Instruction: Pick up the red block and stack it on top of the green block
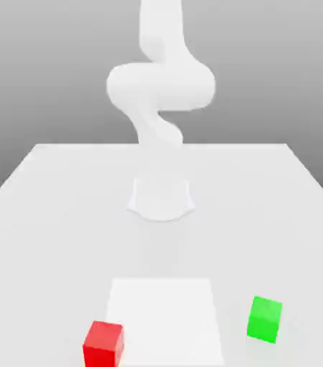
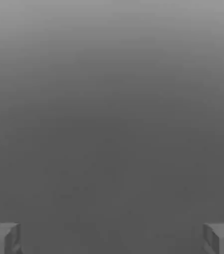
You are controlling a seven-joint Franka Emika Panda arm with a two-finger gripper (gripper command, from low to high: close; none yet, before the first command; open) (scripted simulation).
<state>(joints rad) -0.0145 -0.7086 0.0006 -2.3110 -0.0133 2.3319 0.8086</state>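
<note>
Red block (image 1: 104, 345) cut off at the exterior view's lower edge, claw (image 2: 112, 239) spread wide

The block (image 1: 103, 345) is red, the other block (image 1: 265, 320) bright green, the arm (image 1: 161, 86) seemingly plain white.

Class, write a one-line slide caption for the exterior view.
Red block and green block stand apart, unstacked, before a white arm.

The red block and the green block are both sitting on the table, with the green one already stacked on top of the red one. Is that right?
Not quite: the green block isn't stacked on the red block. The exterior view shows them apart, each on its own spot. Both are indeed on the table.
</note>
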